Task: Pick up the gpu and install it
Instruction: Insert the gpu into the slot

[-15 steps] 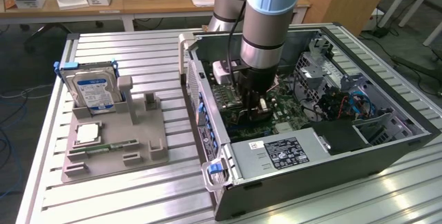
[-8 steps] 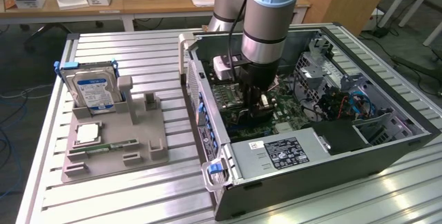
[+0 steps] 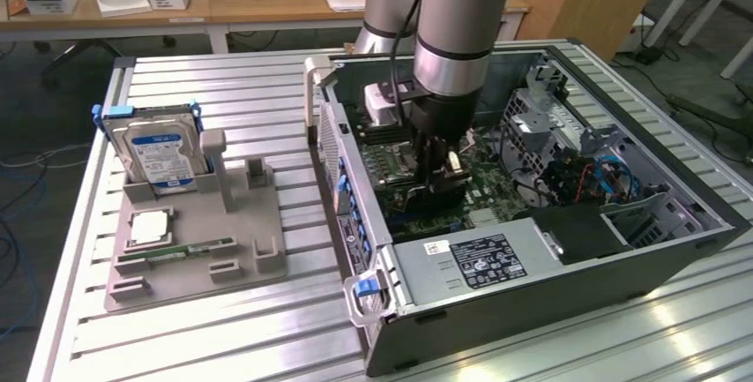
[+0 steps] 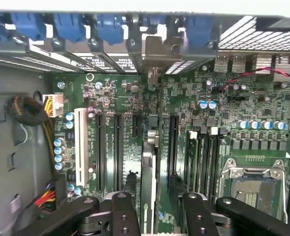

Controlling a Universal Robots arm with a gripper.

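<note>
Here, closest to the wrist camera, we see the gripper (image 4: 152, 216) with its two dark fingers (image 4: 122, 214) set either side of a thin card seen edge-on. That card is the gpu (image 4: 148, 172), and the jaws have it between them without gripping it, partly spread rather than pressed together. It stands upright on its long edge over the green motherboard (image 4: 120, 98), in line with the row of long black slots (image 4: 116, 147); we cannot tell whether its lower edge is fully seated. Its silver end bracket (image 4: 157, 56) reaches the back wall of the case, below the blue clips (image 4: 71, 24). Further off, the empty processor socket (image 4: 250, 184) lies to one side.

In the exterior view, the arm (image 3: 459, 38) reaches straight down into the open computer case (image 3: 659, 250). On the exterior view's left, a grey holder (image 3: 194, 250) on the table carries a blue-labelled hard drive (image 3: 159, 148) and a narrow green memory stick (image 3: 189, 248).
</note>
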